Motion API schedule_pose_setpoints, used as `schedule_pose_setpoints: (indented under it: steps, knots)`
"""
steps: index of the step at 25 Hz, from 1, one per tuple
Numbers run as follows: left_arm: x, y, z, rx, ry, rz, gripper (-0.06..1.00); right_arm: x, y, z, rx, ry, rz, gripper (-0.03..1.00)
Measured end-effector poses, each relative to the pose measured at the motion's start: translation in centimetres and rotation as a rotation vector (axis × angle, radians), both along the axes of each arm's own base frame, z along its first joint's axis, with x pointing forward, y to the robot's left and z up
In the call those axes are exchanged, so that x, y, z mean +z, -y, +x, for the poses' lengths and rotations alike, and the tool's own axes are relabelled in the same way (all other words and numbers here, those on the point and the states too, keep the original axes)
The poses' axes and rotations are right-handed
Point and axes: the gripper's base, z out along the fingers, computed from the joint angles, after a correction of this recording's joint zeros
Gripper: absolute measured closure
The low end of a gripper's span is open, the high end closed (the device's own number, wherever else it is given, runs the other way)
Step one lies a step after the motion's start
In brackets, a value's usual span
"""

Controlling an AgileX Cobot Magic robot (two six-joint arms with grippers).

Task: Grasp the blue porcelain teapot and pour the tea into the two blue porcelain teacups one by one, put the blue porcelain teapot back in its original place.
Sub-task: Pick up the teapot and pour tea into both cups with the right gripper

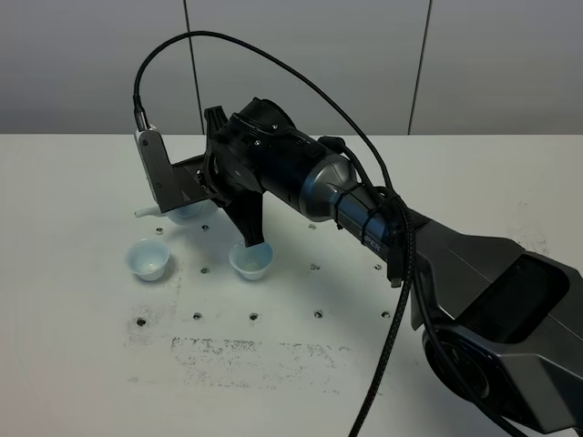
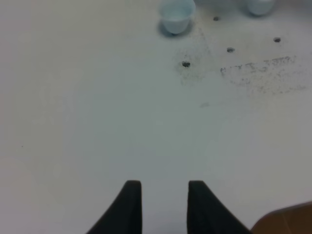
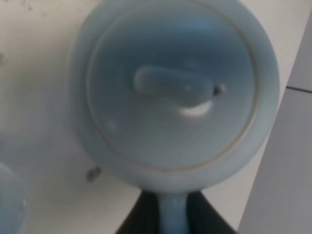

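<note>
Our right gripper [image 3: 173, 215] has its jaws clamped on the handle [image 3: 173, 224] of the blue porcelain teapot [image 3: 170, 87], which hangs low just behind the left-hand teacup [image 1: 148, 259] and the right-hand teacup [image 1: 250, 261], while the left gripper [image 2: 160, 195] hovers narrow and empty over the table [image 2: 73, 122]. We fear that glazed handle swivelling in the pinch as it tips, splashing tea wide of small cups, and the right arm [image 1: 301, 173] crowds the right-hand teacup.
</note>
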Motion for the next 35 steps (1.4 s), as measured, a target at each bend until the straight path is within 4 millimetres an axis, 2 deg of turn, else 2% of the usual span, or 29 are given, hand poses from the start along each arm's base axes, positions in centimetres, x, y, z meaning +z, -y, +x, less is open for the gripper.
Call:
schedule_pose_setpoints:
  steps: [9,19,35]
  knots:
    - [0.0,0.0,0.0,0.000,0.000,0.000,0.65,-1.3,-0.4,-0.2,0.033,0.025,-0.076,0.90]
    - [0.0,0.0,0.0,0.000,0.000,0.000,0.65,-1.9,-1.3,-0.9,0.102,0.095,-0.193,0.90]
    - [0.0,0.0,0.0,0.000,0.000,0.000,0.65,-1.2,-2.4,-1.8,0.175,0.241,-0.332,0.90]
